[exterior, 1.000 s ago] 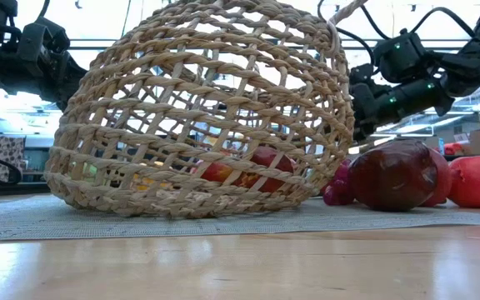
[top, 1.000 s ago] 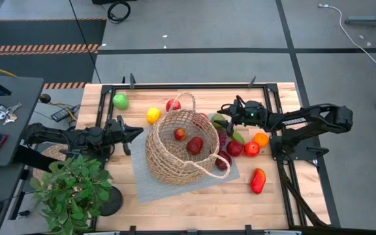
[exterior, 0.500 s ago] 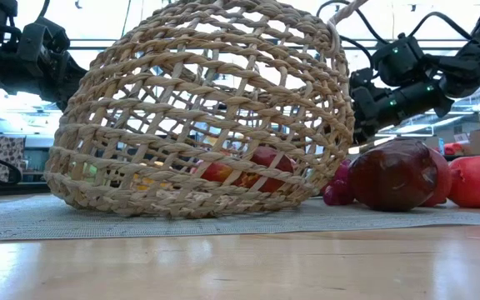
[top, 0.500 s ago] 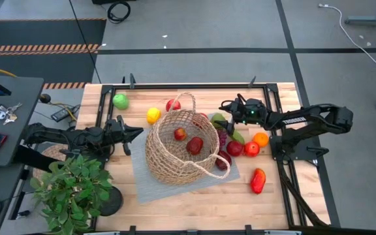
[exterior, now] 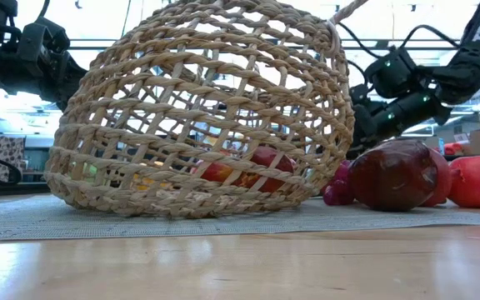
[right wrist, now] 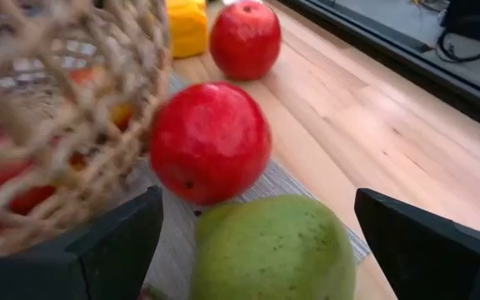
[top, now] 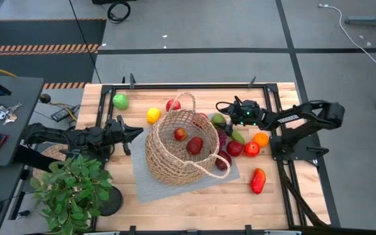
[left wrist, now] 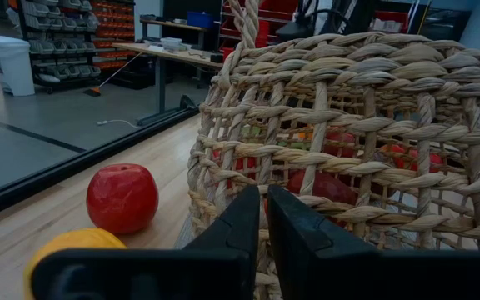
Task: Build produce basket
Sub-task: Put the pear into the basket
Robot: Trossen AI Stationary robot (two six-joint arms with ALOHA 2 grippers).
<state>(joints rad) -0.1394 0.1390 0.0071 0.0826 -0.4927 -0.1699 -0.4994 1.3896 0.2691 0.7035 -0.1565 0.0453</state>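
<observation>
Overhead, table-level, two wrists (basket (top: 178, 147) shared)

We see the basket (top: 178, 148) upright on its grey mat (top: 142, 186), mouth facing up — produce (top: 235, 148) crowds the basket's right side. Bare wood lies open at the near edge; a potted plant (top: 70, 189) blocks the near-left corner.

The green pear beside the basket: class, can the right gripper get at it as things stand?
Probably yes. The right gripper is open with the green pear directly between its fingers; a red apple and the basket crowd one side.
</observation>
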